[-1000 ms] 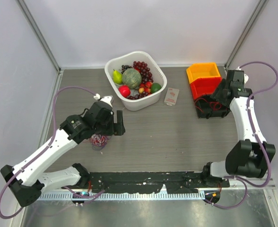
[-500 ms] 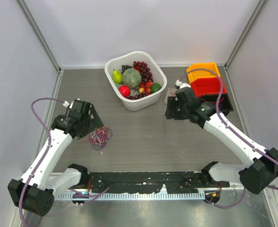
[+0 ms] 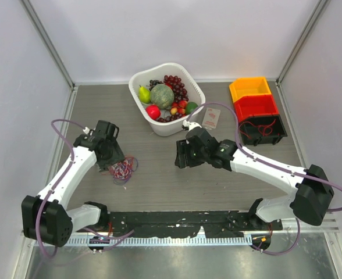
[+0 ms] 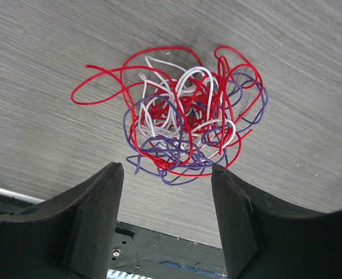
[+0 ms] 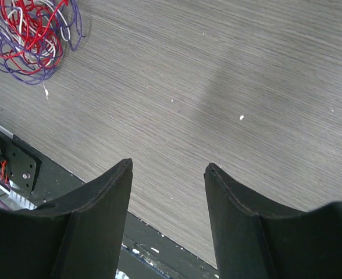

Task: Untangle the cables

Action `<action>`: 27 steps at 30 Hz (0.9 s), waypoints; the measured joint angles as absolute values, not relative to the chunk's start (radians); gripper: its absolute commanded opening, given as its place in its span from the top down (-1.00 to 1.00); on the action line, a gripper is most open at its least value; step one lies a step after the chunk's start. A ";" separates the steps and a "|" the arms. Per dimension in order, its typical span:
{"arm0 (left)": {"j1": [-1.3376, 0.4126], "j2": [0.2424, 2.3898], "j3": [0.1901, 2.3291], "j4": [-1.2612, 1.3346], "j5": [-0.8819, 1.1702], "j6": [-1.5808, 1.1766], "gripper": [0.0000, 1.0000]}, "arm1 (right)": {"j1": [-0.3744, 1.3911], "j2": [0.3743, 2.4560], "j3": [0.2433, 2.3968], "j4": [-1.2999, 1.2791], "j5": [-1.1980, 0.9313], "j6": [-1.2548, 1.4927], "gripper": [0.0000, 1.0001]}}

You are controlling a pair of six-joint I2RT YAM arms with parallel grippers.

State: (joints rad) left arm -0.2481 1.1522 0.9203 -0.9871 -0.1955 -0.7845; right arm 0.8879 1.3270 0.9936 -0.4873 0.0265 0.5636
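The cables [image 3: 123, 169] are a small tangle of red, purple and white wires lying on the grey table, left of centre. In the left wrist view the cables [image 4: 182, 116] lie just beyond my left gripper [image 4: 167, 170], whose jaws stand open with nothing between them. In the top view the left gripper [image 3: 114, 163] hovers at the bunch's left edge. My right gripper [image 3: 179, 161] is open over the middle of the table, well right of the bunch. Its wrist view shows the right gripper [image 5: 168, 165] over bare table, with the cables [image 5: 30, 36] at the upper left.
A white basket [image 3: 193, 113] of fruit stands at the back centre. Beside it lies a small white card [image 3: 211, 118]. Orange [image 3: 250, 89], red [image 3: 255, 107] and black [image 3: 263, 129] bins sit at the back right. A black rail [image 3: 177, 224] runs along the near edge.
The right arm has swung from the bins at the back right to the middle of the table. The left arm has drawn back and now sits at the bunch's left side.
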 measured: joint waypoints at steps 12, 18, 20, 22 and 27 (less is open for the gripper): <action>-0.248 1.140 0.867 -0.961 -0.174 -0.803 -0.89 | 0.886 1.409 0.994 -0.423 -0.038 0.564 -0.15; -0.191 1.040 0.803 -0.962 -0.222 -0.927 -0.86 | 0.886 1.415 0.994 -0.419 -0.052 0.567 -0.15; -0.167 1.075 0.802 -0.957 -0.221 -0.940 -0.80 | 0.886 1.414 0.994 -0.418 -0.054 0.570 -0.15; -0.142 1.132 0.799 -0.939 -0.215 -0.944 -0.71 | 0.886 1.411 0.993 -0.418 -0.054 0.574 -0.15; -0.080 1.222 0.773 -0.879 -0.181 -0.938 0.16 | 0.886 1.395 0.988 -0.419 -0.054 0.579 -0.15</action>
